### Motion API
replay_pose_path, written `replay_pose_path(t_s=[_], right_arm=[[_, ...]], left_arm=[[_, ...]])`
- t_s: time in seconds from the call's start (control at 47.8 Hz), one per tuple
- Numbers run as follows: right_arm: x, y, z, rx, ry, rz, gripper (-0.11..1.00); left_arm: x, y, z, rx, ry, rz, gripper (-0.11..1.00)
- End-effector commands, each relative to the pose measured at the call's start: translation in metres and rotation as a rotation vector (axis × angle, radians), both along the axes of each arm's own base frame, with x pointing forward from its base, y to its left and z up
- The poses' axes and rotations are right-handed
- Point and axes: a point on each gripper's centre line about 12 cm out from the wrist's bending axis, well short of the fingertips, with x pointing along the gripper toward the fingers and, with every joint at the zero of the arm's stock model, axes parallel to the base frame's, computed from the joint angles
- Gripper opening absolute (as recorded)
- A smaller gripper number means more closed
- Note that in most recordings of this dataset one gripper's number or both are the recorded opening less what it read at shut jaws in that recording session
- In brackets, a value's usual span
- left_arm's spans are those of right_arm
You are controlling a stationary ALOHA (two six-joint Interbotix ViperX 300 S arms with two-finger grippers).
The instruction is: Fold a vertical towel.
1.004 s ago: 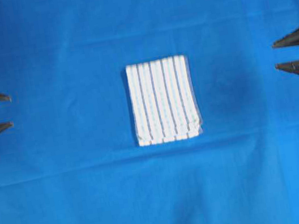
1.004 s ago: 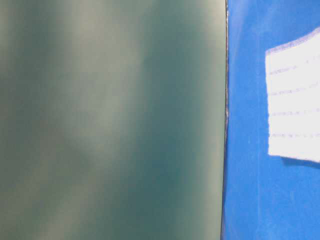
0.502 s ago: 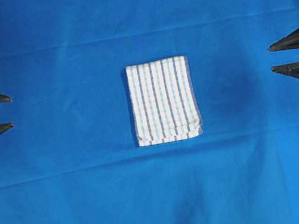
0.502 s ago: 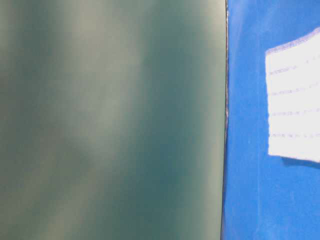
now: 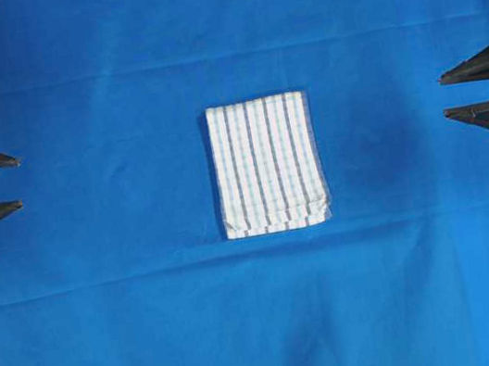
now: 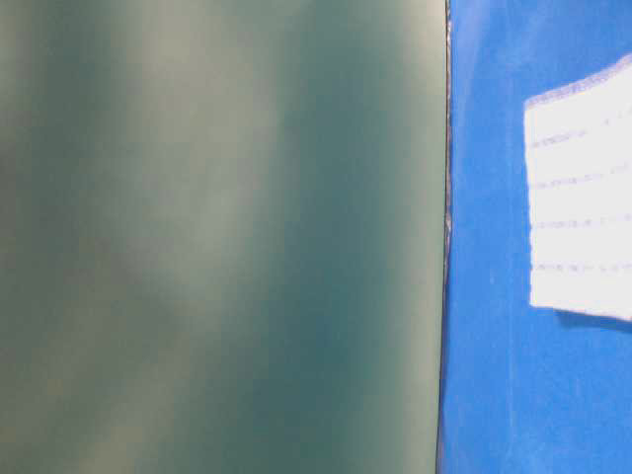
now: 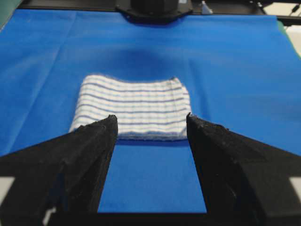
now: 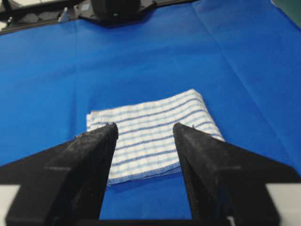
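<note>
The towel (image 5: 267, 164) lies folded into a compact white rectangle with thin blue and grey stripes, flat on the blue cloth (image 5: 138, 332) in the middle of the overhead view. It also shows in the left wrist view (image 7: 134, 106), the right wrist view (image 8: 153, 134) and at the right edge of the table-level view (image 6: 583, 197). My left gripper (image 5: 18, 184) is open and empty at the far left, well away from the towel. My right gripper (image 5: 444, 95) is open and empty at the far right, also well away. Both point toward the towel.
The plain blue cloth covers the whole table, with faint creases running across it. A blurred green-grey surface (image 6: 217, 237) fills the left of the table-level view. The opposite arm's base shows at the top of each wrist view (image 7: 153, 8) (image 8: 115, 10).
The right gripper has shifted slightly to the left and down since a second ago. The towel and left gripper have not moved.
</note>
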Motion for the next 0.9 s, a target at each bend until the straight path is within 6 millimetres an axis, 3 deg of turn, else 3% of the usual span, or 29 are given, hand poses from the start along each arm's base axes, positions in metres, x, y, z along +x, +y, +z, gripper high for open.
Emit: replay_pose_path(t_s=[0.0, 0.879], right_arm=[[0.0024, -0.0005, 0.0071, -0.005, -0.013, -0.001, 0.57], [0.0024, -0.0004, 0.0065, -0.011, -0.003, 0.001, 0.57]], left_arm=[[0.0016, 0.0005, 0.0033, -0.002, -0.003, 0.003, 0.58], [0.0016, 0.0005, 0.0033, -0.002, -0.003, 0.003, 0.58]])
